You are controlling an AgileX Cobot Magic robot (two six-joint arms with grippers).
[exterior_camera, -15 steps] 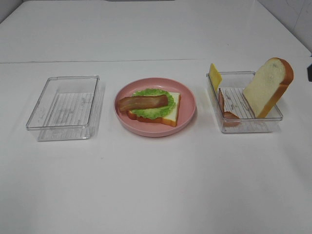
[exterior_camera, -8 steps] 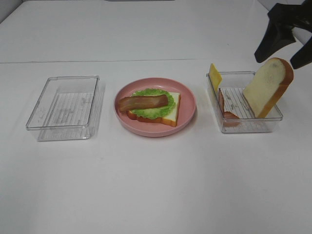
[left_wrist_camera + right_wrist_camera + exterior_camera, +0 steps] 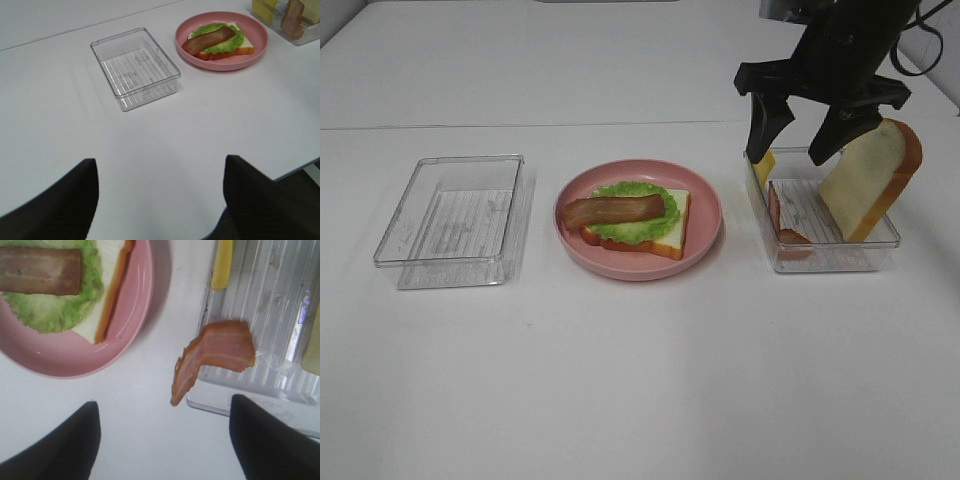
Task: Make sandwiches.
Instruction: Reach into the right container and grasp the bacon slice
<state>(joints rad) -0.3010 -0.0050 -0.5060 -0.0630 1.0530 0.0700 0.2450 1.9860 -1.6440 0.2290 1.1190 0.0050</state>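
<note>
1. The left gripper point(image 3: 160, 159) sits nearest, its jaws spread wide and holding nothing. It is well short of the left tray point(image 3: 445, 272), which lies at 9 o'clock from the plate.
2. The sandwich point(image 3: 632, 218) lies mid-table on the pink plate point(image 3: 705, 238). It is a white, orange-crusted bread slice with frilly lettuce point(image 3: 645, 228) on it and one bacon strip point(image 3: 615, 210) across the top. With no cheese or lid slice on it, it looks about half built.
3. At the plate's 3 o'clock, the right tray point(image 3: 830, 258) holds the rest.
   - A second bacon strip point(image 3: 215, 352) curls over the near corner.
   - A cheese slice point(image 3: 761, 165) stands on edge at the tray's 9 o'clock wall.
   - A bread slice point(image 3: 870, 180) leans at its 3 o'clock end.
4. The right gripper point(image 3: 788, 152) hangs farthest away, above the tray's 9 o'clock end, with jaws apart and empty. The step appears to be fetching the next filling, though I cannot tell whether that is bacon or cheese. The next move likely calls for a straight descent and a pinch on a thin edge.
</note>
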